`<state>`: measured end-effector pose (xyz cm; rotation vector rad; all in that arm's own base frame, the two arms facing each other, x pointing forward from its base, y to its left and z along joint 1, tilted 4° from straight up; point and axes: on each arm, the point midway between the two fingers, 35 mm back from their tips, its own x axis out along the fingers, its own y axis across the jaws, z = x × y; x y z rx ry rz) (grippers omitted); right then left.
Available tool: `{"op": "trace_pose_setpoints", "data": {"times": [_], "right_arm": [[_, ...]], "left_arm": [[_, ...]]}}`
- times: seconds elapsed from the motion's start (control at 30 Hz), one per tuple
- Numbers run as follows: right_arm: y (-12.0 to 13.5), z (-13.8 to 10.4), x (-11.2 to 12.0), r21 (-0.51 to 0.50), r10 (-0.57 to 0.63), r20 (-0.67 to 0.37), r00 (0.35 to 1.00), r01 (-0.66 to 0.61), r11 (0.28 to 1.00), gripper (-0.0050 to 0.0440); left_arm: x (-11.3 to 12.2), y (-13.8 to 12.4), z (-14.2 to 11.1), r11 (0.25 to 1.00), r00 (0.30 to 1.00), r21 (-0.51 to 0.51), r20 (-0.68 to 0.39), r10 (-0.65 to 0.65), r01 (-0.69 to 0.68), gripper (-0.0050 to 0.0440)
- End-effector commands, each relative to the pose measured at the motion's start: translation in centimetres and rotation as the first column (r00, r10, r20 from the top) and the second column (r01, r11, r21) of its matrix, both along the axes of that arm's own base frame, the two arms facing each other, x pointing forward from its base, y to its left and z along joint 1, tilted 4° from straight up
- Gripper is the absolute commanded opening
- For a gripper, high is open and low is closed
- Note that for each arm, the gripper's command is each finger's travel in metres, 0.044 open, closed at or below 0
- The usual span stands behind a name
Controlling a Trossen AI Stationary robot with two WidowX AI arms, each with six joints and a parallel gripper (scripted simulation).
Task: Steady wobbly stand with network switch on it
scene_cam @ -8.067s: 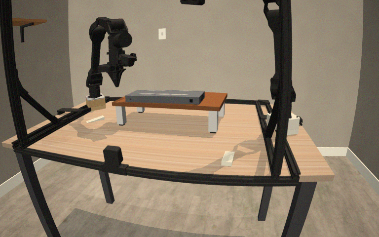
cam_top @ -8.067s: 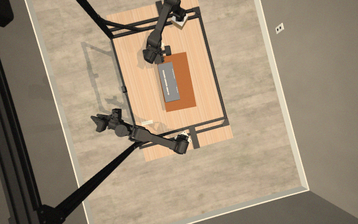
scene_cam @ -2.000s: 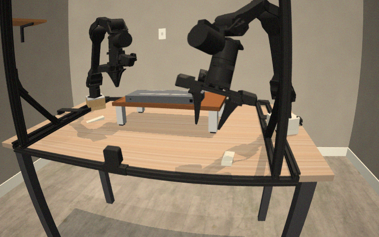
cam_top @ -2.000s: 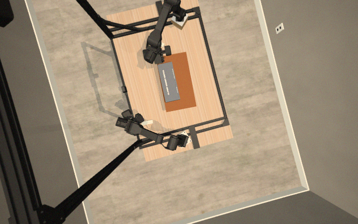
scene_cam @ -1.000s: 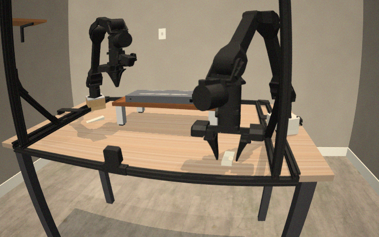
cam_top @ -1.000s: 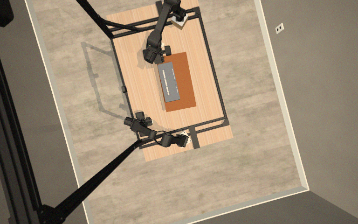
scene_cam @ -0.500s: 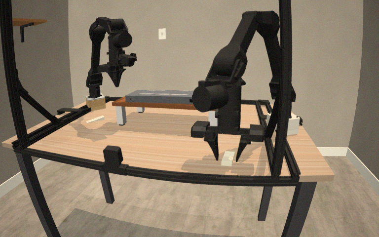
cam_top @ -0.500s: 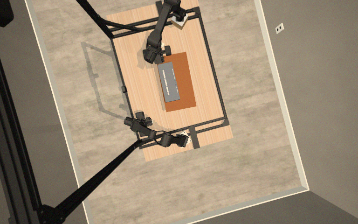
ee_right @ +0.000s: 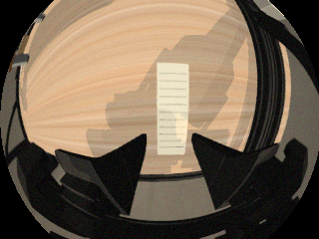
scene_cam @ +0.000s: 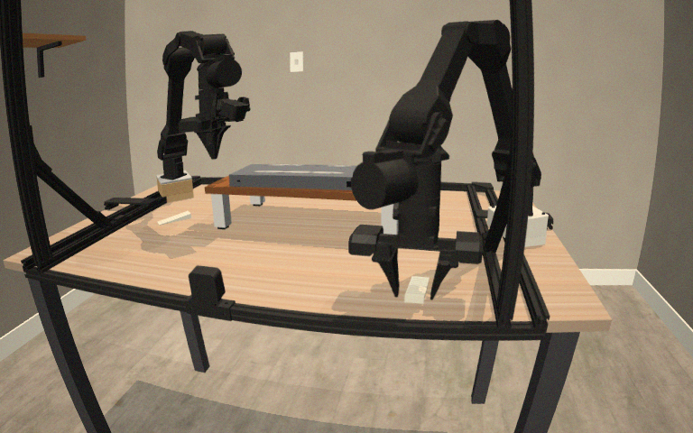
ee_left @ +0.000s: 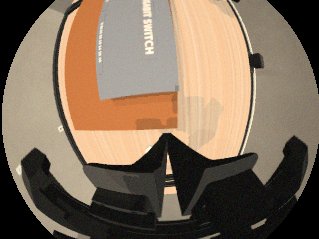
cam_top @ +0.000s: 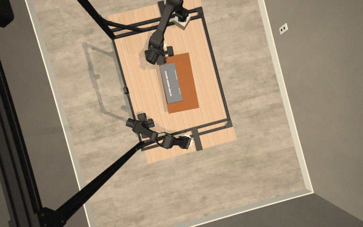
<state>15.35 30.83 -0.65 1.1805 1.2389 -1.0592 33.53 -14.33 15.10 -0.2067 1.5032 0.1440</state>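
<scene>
The orange stand (cam_top: 184, 82) (scene_cam: 221, 210) on white legs carries the grey network switch (cam_top: 171, 82) in the middle of the table; both also show in the left wrist view (ee_left: 136, 34). A white wedge (scene_cam: 416, 289) lies flat on the table near the front right rail. My right gripper (scene_cam: 412, 291) is open, pointing down, with a finger on each side of this wedge (ee_right: 171, 110) and not touching it. My left gripper (scene_cam: 212, 150) (ee_left: 166, 136) is shut and empty, held high above the table beside the stand's end. A second wedge (scene_cam: 173, 217) lies on the table below it.
A black frame rail (scene_cam: 306, 318) runs around the table, with a small black block (scene_cam: 206, 285) on the front rail. The arm bases stand at the two table ends (scene_cam: 174, 184) (scene_cam: 533, 225). The right rail (ee_right: 266, 94) runs close beside the right gripper.
</scene>
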Motion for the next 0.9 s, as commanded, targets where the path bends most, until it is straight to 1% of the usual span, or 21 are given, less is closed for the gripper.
{"op": "trace_pose_setpoints", "data": {"times": [0.0, 0.17, 0.2, 0.87], "right_arm": [[-0.13, -0.39, -0.10, -0.008, -0.003, -0.007, 1.000, 0.003, 1.000, 0.0245], [-0.13, -0.39, -0.10, -0.008, -0.003, -0.007, 1.000, 0.003, 1.000, 0.0245], [-0.05, -0.10, -0.02, -0.003, 0.000, -0.002, 1.000, 0.000, 1.000, 0.0000], [-0.05, -0.11, -0.05, -0.002, 0.000, -0.004, 1.000, 0.000, 1.000, 0.0000]], "left_arm": [[0.00, 0.00, 0.00, 1.000, 1.000, 0.000, 0.000, 0.000, 0.000, 0.0000], [0.00, 0.00, 0.00, 1.000, 1.000, 0.000, 0.000, 0.000, 0.000, 0.0000], [0.00, 0.00, 0.00, 1.000, 1.000, 0.000, 0.000, 0.000, 0.000, 0.0000], [0.00, 0.00, 0.00, 1.000, 1.000, 0.000, 0.000, 0.000, 0.000, 0.0000]]}}
